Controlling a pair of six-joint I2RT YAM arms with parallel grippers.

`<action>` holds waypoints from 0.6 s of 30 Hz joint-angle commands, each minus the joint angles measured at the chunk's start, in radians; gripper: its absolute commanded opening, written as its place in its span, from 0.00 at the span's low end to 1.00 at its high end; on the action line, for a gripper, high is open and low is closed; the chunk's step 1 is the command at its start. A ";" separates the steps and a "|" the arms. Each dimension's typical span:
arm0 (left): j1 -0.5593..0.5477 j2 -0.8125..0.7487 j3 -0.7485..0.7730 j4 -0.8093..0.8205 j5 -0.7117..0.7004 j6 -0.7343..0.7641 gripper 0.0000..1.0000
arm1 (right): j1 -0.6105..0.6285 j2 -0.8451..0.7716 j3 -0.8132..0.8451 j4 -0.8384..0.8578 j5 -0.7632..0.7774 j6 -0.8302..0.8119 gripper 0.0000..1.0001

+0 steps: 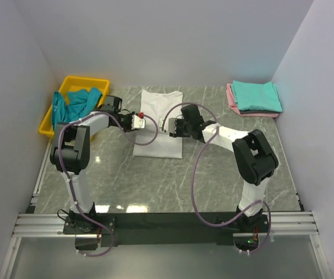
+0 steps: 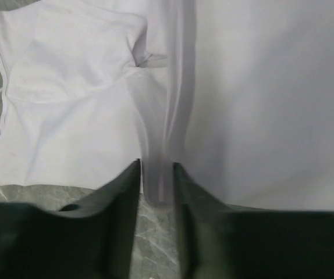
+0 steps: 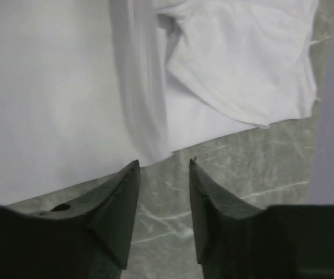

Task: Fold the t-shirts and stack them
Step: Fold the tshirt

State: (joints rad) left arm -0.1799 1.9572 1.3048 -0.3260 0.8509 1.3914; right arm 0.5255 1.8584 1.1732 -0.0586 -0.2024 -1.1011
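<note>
Centre: the white shirt (image 1: 158,125) lies partly folded, long sides turned in, on the bench (image 1: 173,180). The left hand (image 2: 156,174) is open around a raised ridge of cloth at the shirt's left edge. The right hand (image 3: 164,174) sits at the opposite edge, fingers apart over bare marble and gripping nothing. Far right: a folded teal shirt (image 1: 259,96) rests on a dark shirt and a pink shirt (image 1: 230,96). Far left: a loose teal shirt (image 1: 74,103) lies in the tray (image 1: 85,80).

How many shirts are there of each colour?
white shirt: 1
teal: 2, the crumpled teal shirt and the folded teal shirt
pink shirt: 1
dark shirt: 1
Total: 5
</note>
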 commanded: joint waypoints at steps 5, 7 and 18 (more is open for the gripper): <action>0.045 -0.015 0.093 0.077 0.034 -0.224 0.51 | -0.031 -0.024 0.169 -0.038 0.069 0.139 0.49; 0.080 -0.043 0.105 0.107 0.045 -0.343 0.53 | -0.032 -0.045 0.196 -0.073 0.060 0.193 0.47; 0.106 -0.282 -0.186 -0.010 0.123 -0.431 0.50 | -0.018 0.045 0.428 -0.469 -0.224 0.709 0.29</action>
State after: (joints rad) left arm -0.0425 1.7386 1.1805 -0.2955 0.9134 0.9806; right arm 0.5003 1.8576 1.5398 -0.4019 -0.3042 -0.6144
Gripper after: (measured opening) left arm 0.500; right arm 0.294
